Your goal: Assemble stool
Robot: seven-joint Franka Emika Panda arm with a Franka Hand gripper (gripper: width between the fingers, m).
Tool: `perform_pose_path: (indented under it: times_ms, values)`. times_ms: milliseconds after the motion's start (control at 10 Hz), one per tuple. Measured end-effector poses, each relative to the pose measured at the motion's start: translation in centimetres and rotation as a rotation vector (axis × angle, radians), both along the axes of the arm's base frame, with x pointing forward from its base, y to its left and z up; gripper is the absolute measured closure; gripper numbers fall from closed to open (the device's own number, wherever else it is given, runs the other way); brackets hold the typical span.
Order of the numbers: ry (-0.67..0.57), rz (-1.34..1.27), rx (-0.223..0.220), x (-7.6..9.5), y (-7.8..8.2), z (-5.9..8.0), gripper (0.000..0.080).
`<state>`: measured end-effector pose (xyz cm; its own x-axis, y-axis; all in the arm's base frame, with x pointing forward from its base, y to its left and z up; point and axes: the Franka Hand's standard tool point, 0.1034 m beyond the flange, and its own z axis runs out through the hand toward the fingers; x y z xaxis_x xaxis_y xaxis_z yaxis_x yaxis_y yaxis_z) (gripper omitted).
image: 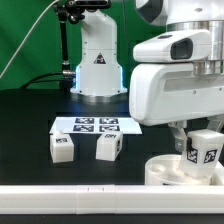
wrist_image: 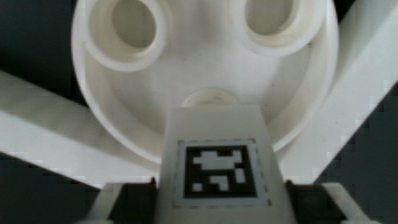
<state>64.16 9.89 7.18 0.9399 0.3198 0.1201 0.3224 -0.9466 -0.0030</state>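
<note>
From where I stand, the gripper's [wrist_image: 217, 203] fingers [wrist_image: 128, 205] pinch one stool leg [wrist_image: 214, 150] upright over the round seat [image: 163, 171], which lies by the table's [image: 30, 120] near edge at the exterior view's right, seemingly to line it up with the seat's holes [wrist_image: 128, 25], while two legs [image: 62, 147] wait mid-table.

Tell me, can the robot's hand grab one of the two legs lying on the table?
Probably not yet: the hand is shut on a third leg above the seat. Nothing covers the loose legs.
</note>
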Motion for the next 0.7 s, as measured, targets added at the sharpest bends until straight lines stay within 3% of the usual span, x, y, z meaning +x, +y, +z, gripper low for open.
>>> perform_pose_path:
  times_ms: [300, 700]
  values:
    - [-0.002, -0.355, 0.088, -0.2, 0.18, -0.33, 0.0454]
    - [0.003, -0.718, 0.15, -0.34, 0.74, -0.46, 0.0454]
